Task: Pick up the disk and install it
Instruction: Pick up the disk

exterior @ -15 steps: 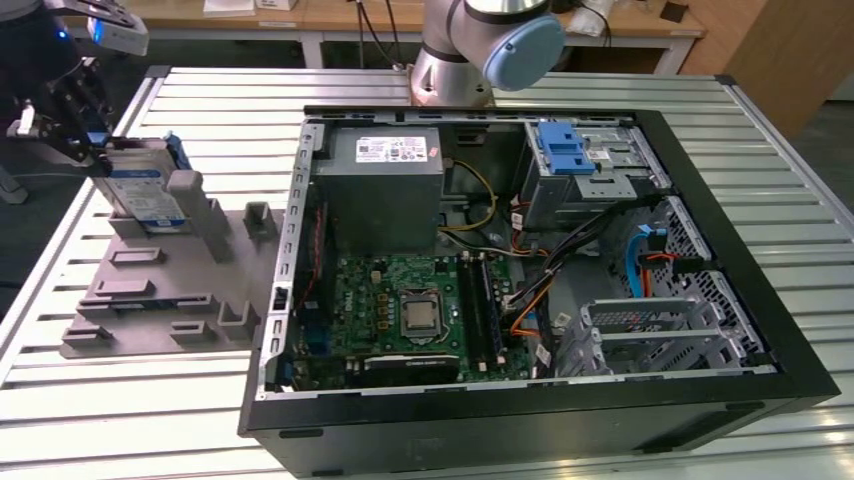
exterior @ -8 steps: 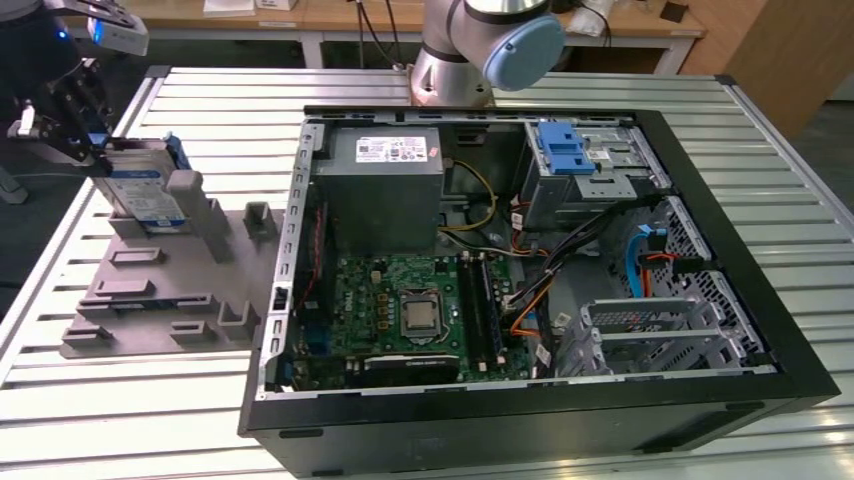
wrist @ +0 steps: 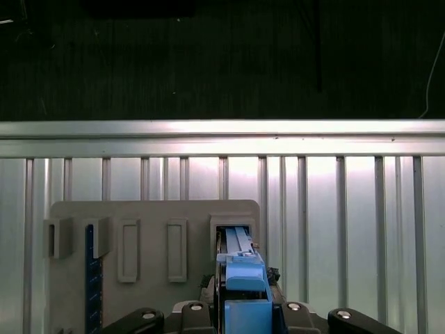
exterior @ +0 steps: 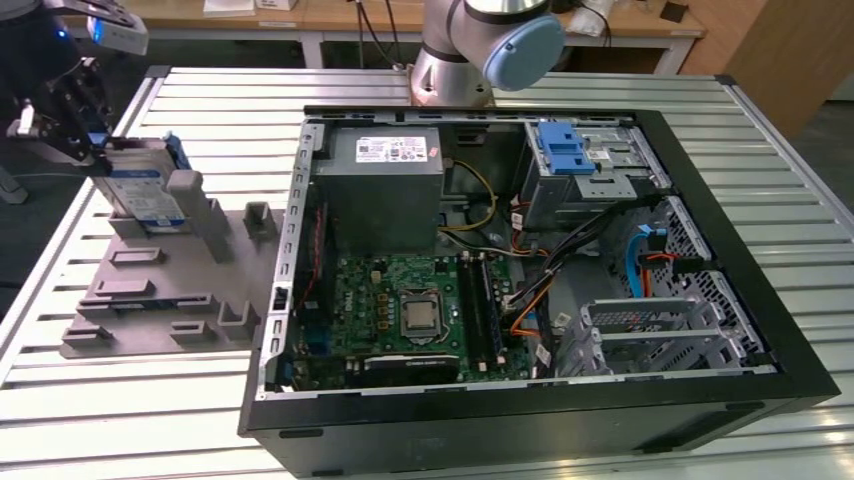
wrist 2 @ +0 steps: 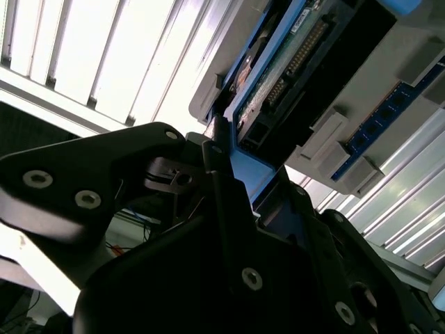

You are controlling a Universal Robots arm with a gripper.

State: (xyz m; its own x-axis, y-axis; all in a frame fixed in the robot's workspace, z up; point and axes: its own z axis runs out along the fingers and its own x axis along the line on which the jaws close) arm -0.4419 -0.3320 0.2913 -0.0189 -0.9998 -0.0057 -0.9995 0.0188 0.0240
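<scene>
The disk (exterior: 140,195) stands on edge in a slot at the far end of the grey holder plate (exterior: 147,290), at the exterior view's left. Its white-and-blue label faces the exterior camera. My gripper (exterior: 80,135) sits at the disk's outer end. In the first wrist view the disk's blue carrier frame (wrist: 241,268) lies between the black fingers (wrist: 214,296) of the gripper (wrist: 243,282). The second wrist view has the disk's connector edge (wrist 2: 292,62) just past my gripper (wrist 2: 243,174), and a finger (wrist 2: 217,163) presses on the blue frame. The gripper looks shut on the disk.
An open computer case (exterior: 747,250) lies on the slatted metal table (exterior: 134,400) at the exterior view's right. Inside are a grey power-supply box (exterior: 387,175), a motherboard (exterior: 400,310) and a blue latch with its metal cage (exterior: 574,150). The arm's base (exterior: 467,50) stands behind the case.
</scene>
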